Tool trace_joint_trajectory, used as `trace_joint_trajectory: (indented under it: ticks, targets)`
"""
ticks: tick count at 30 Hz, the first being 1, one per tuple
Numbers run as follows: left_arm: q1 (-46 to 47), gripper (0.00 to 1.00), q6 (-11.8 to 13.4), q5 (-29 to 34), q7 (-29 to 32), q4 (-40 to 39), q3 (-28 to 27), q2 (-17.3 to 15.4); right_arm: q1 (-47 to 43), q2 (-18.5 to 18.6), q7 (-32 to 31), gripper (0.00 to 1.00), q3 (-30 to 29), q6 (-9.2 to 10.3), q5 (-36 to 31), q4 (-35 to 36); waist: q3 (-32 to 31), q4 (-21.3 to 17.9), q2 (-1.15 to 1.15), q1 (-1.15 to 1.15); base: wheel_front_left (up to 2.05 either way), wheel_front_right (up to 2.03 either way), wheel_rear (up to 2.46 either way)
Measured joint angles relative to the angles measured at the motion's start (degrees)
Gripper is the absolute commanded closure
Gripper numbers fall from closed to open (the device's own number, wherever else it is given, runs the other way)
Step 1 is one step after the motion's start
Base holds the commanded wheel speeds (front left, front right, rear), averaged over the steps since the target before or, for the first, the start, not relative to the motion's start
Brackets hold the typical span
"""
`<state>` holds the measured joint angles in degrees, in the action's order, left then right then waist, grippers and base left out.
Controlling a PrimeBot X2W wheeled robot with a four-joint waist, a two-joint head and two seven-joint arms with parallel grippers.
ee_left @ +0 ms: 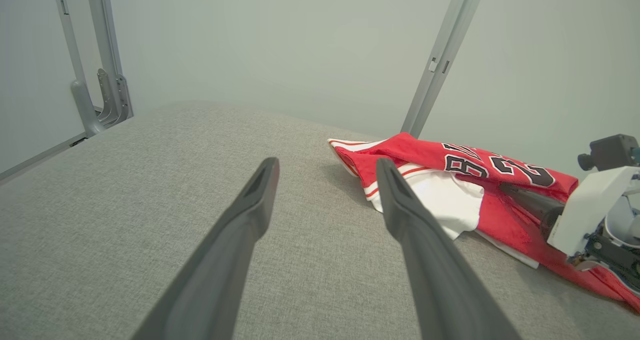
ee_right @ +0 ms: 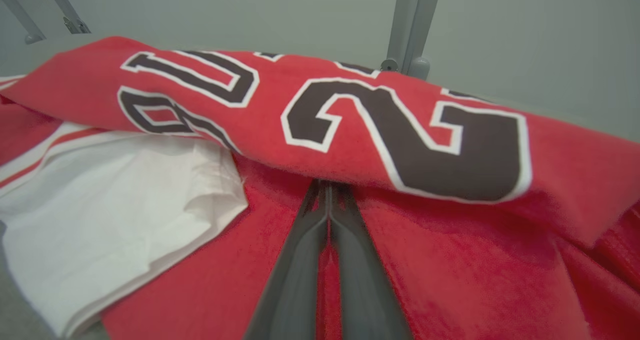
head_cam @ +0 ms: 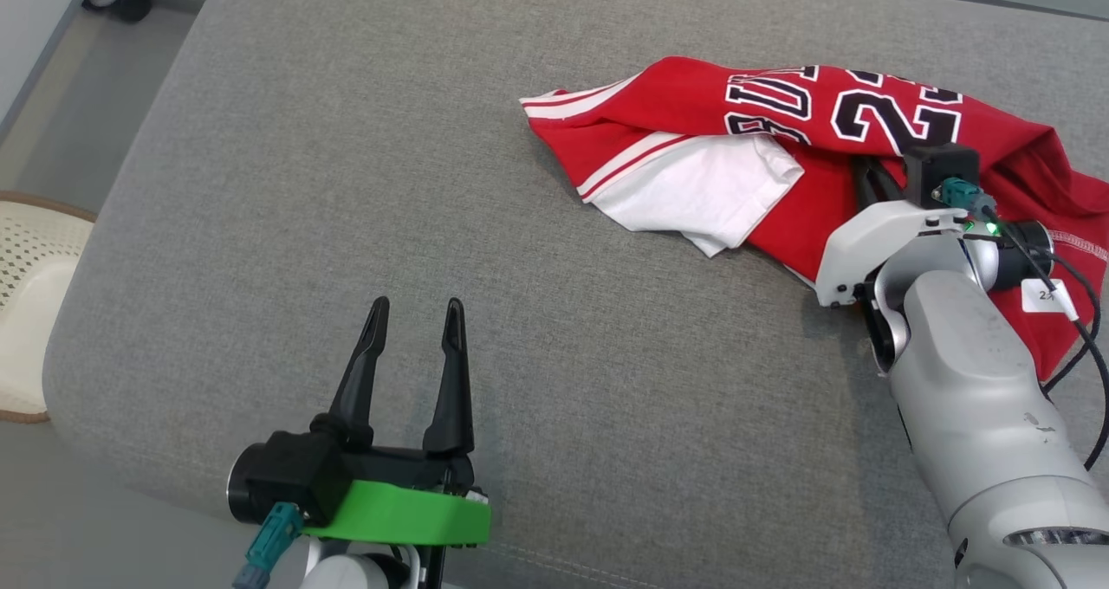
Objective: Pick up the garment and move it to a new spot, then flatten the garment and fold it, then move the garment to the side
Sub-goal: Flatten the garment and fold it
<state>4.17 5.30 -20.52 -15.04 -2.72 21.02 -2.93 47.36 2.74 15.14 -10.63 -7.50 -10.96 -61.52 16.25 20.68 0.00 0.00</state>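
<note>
The garment (head_cam: 780, 156) is a red jersey with black numbers, white stripes and a white inner panel, lying crumpled at the far right of the grey cushion (head_cam: 390, 182). My right gripper (head_cam: 866, 171) rests on it with both fingers pressed together on red cloth, the tips tucked under the numbered fold. In the right wrist view the garment (ee_right: 380, 130) folds over the shut right gripper (ee_right: 327, 185). My left gripper (head_cam: 416, 312) hovers open and holding nothing near the front edge, well left of the garment. The left wrist view has the left gripper (ee_left: 325, 167) apart from the garment (ee_left: 430, 155).
A cream perforated basket (head_cam: 35, 294) stands on the floor off the cushion's left edge. Grey metal frame posts (ee_left: 435, 65) rise behind the cushion, with a caster (head_cam: 121, 0) at the far left. Bare grey cushion lies left of the garment.
</note>
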Motion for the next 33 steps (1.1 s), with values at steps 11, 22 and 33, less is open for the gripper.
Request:
trace_joint_trajectory:
  ticks: [11, 22, 33]
  targets:
    - [0.0, 0.0, -0.1, 1.5, 0.0, 0.1, -1.8, 0.0, -2.1, 0.0, 0.0, 1.0, -0.6, 0.0, 17.0, 12.6, -1.4, -5.8, 0.0, 0.0, 0.0, 0.0, 0.0]
    - [-0.8, 0.0, -0.6, 3.0, 0.0, 0.1, -3.2, 0.1, -9.9, 4.8, 0.0, 1.0, -11.6, 0.0, 18.4, 21.5, -3.7, -13.3, 0.0, 0.0, 0.0, 0.0, 0.0]
    - [-1.7, 0.0, -1.0, 3.5, 0.0, 0.0, -3.6, 0.1, -20.9, 5.8, -2.6, 0.0, -15.9, 0.0, 21.9, 25.1, -4.2, -17.4, 0.0, 0.0, 0.0, 0.0, 0.0]
